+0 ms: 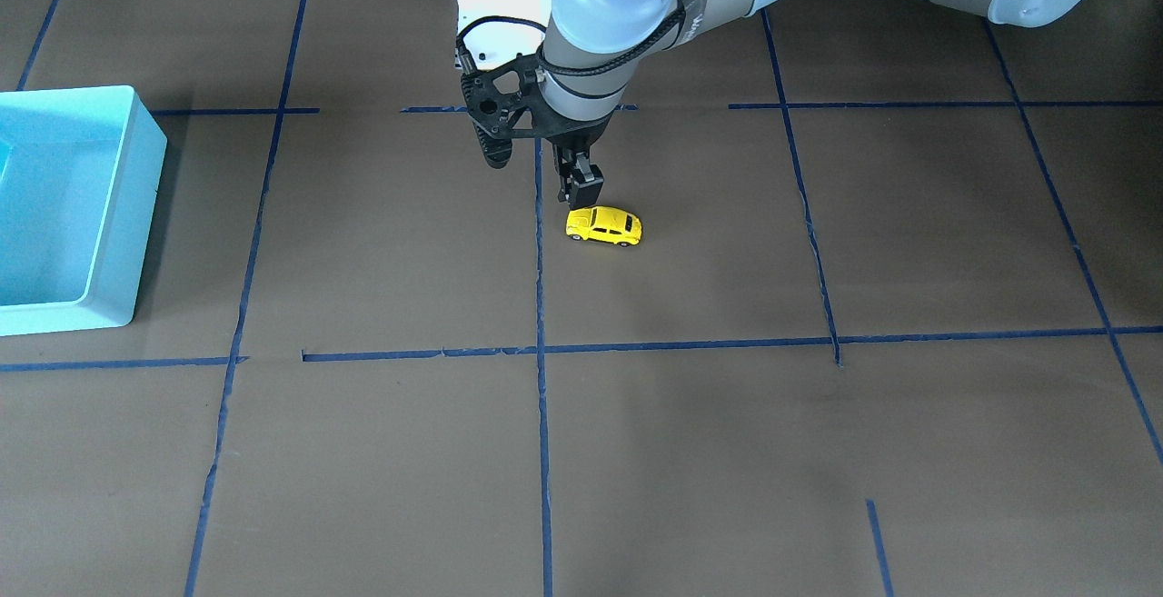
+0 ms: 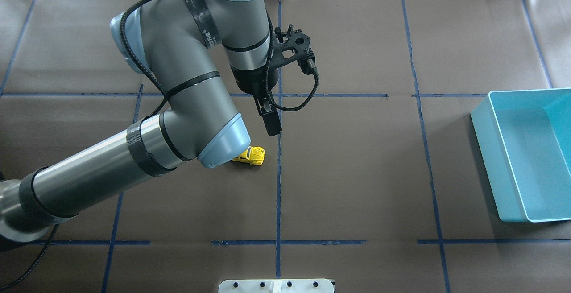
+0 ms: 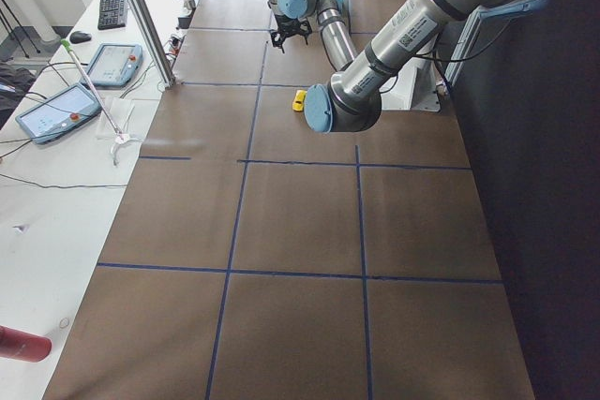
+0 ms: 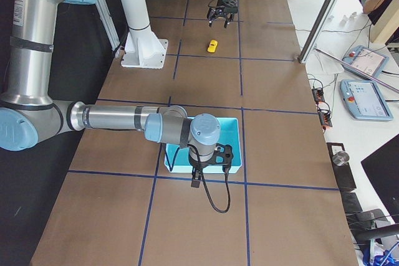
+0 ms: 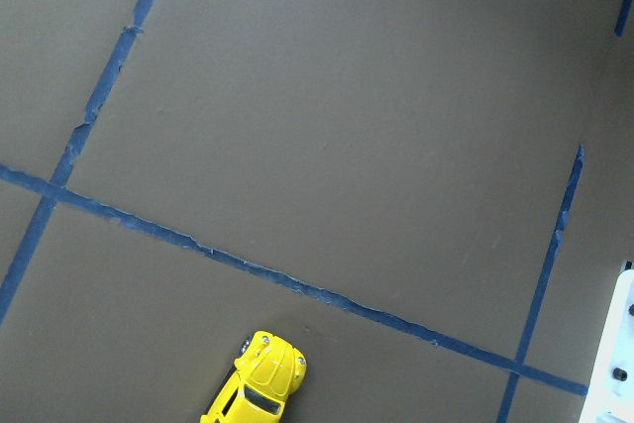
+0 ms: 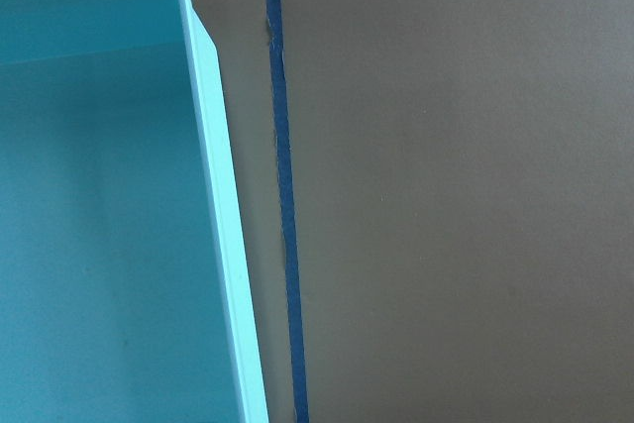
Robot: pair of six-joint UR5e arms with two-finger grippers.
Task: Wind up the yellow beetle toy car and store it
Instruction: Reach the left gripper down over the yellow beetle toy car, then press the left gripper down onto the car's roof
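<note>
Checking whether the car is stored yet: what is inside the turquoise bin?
The turquoise bin shows a bare floor; the yellow beetle toy car sits outside, on the table. The bin's outer end is cropped or hidden by the right arm.

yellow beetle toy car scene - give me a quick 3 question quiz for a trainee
1. True or false: the left gripper is gripping the yellow beetle toy car.
2. Fill in: the car stands on its ___ on the table.
3. Which gripper is beside the turquoise bin? A left, B right.
Key: 1 false, it hangs apart from the car. 2 wheels. 3 B, the right gripper.
</note>
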